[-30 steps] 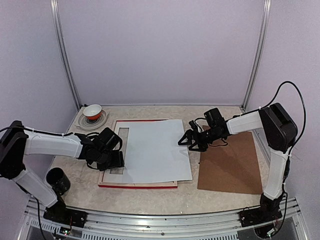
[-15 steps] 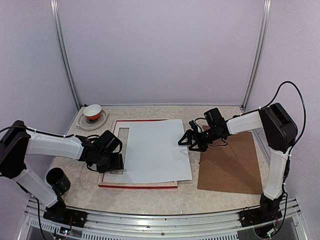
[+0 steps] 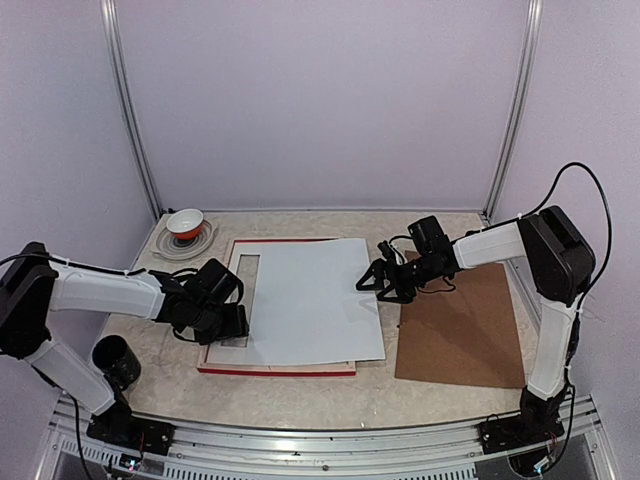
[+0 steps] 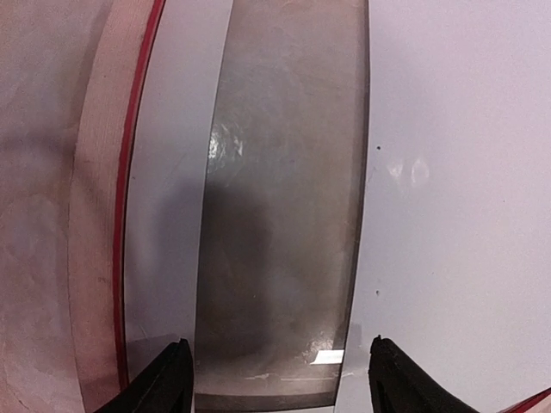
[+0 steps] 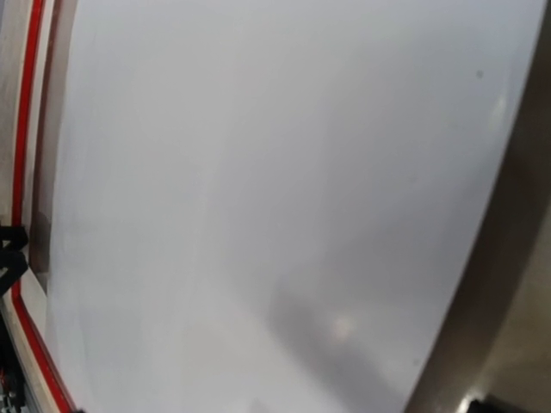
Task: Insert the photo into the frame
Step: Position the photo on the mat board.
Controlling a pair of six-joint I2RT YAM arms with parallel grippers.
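We judge the step in hand to be seating the print: the photo [image 3: 310, 300] lies white back up on the frame [image 3: 290, 367], which rests face down on the counter [image 3: 300, 400] with its pale wood showing. The photo sits too far right. A strip of glass [image 4: 275, 215] is uncovered along the frame's left side, while the sheet's right edge runs out over the right rail, towards the brown backing board [image 3: 460, 330].

The left jaws hover low over that bare strip near the frame's near-left corner. They stand partly open, the fingertips [image 4: 164, 379] apart, with nothing between them. The right jaws sit at the photo's right edge near its far corner, spread wide and gripping nothing. We cannot tell whether they touch the paper.

The next move, as we read it, calls for a gentle push leftward on the right edge, so the sheet slides across until its left edge meets the inner lip and drops into the recess. The left jaws can guide or stop that edge. The sheet is thin, so a hard shove risks buckling it.
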